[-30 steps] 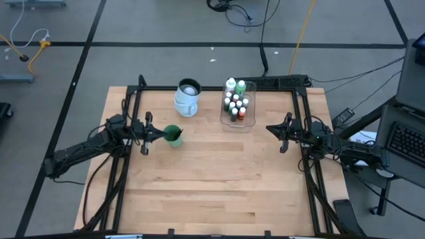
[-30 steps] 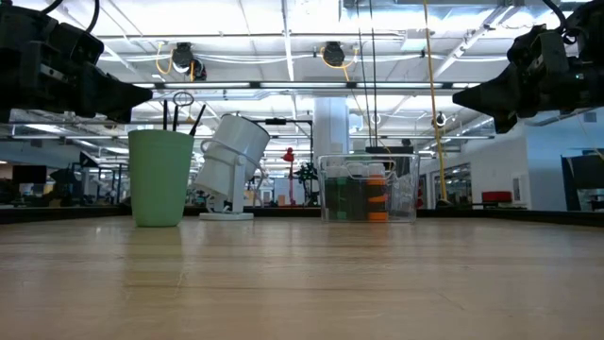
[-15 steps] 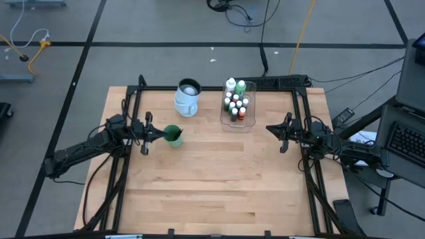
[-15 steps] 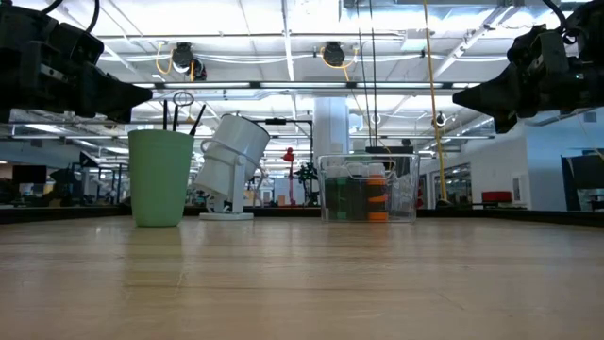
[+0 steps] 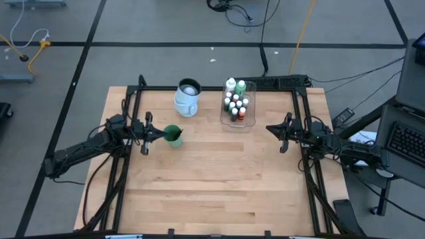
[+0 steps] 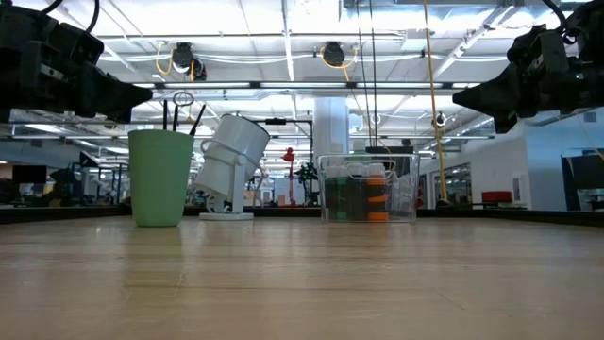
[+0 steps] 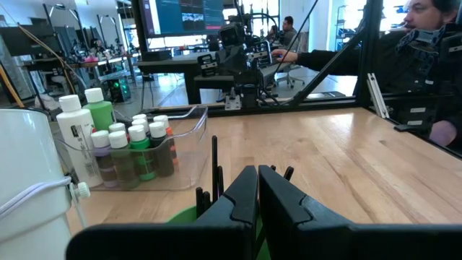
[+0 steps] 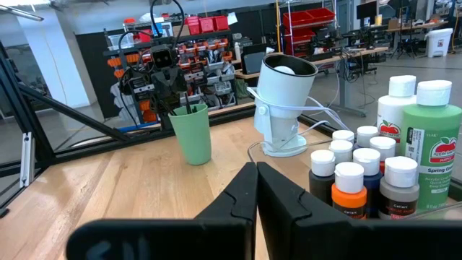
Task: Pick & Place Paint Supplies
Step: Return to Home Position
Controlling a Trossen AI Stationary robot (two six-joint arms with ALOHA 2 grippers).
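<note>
left fingers [image 7: 237, 198] pressed together, beside green cup [image 5: 173, 136] | right fingers [image 8: 234, 198] pressed together | paint bottles [image 5: 235, 105] in tray [image 5: 239, 125], apart from both

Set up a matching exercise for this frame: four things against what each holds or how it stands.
Things:
1. green cup
2. clear tray
3. white canister
4. right gripper

States:
a. shut, holding nothing
b. holds paint bottles
c. tilted on its base
d. holds dark brushes

Pairs: 1-d, 2-b, 3-c, 4-a.
</note>
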